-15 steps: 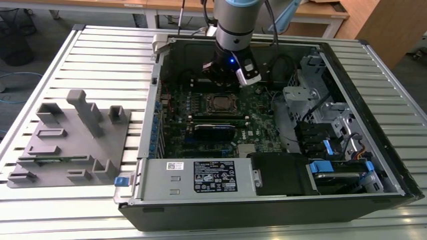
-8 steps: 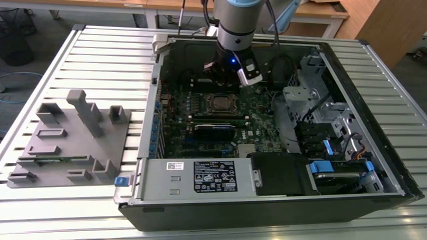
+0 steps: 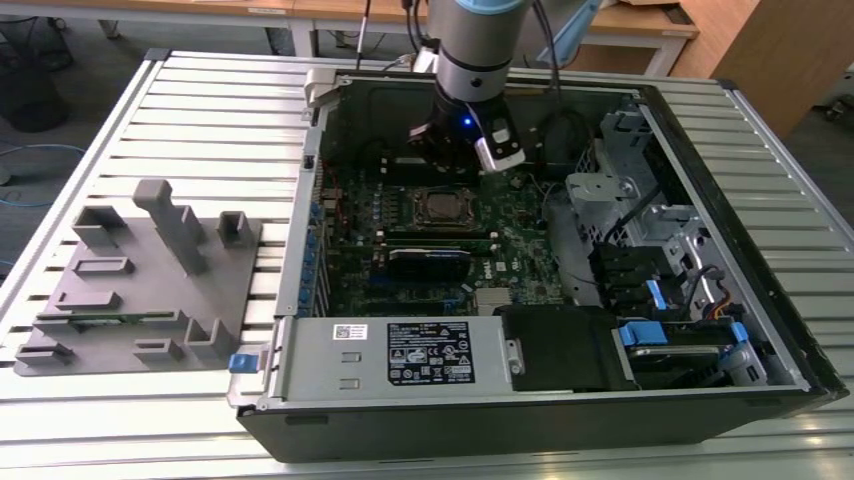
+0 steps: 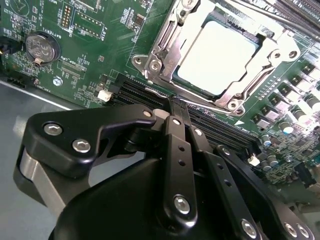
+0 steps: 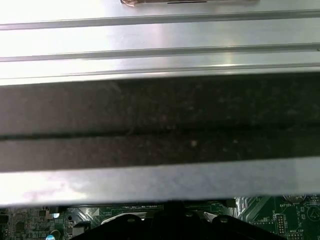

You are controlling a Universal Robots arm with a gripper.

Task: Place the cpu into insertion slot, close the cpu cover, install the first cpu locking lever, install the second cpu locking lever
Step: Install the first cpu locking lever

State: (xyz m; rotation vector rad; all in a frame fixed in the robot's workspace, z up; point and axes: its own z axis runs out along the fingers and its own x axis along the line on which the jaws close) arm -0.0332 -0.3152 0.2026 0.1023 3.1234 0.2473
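The cpu (image 4: 215, 55), a square chip with a silver-grey top, lies in the insertion slot (image 3: 442, 206) on the green motherboard. The silvery cpu cover (image 4: 161, 54) lies flat around it, the chip's top showing through its window. A thin metal locking lever (image 4: 212, 108) runs along the socket edge nearest my gripper. My gripper (image 4: 175, 101) is shut with nothing between its black fingers (image 4: 179, 145), and their joined tips sit right at that lever, beside the socket corner. In the exterior view the gripper (image 3: 454, 165) hangs inside the open computer case just behind the socket.
The open computer case (image 3: 747, 150) lies on a slatted metal table (image 3: 200, 110). Black memory slots (image 4: 135, 92) run beside the socket, and a coin battery (image 4: 42, 47) sits on the board. A grey fixture block (image 3: 140, 280) stands at the exterior view's left. The case wall (image 5: 160, 120) is close.
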